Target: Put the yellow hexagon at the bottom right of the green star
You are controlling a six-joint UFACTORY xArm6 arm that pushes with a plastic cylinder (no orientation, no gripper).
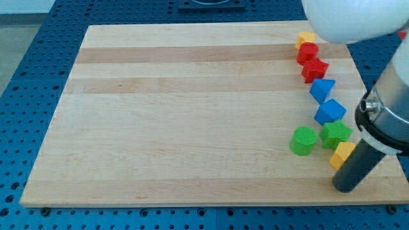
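Note:
The yellow hexagon (342,154) lies near the board's right edge, touching the lower right side of the green star (335,133). My rod comes down from the view's right, and my tip (345,186) rests on the board just below the yellow hexagon, close to it or touching it. A green cylinder (303,140) stands just left of the green star.
A line of blocks runs up the right side: a blue block (330,112), a blue triangle-like block (322,89), a red star (314,69), a red block (307,53) and a yellow block (305,39). The wooden board (192,115) lies on a blue perforated table.

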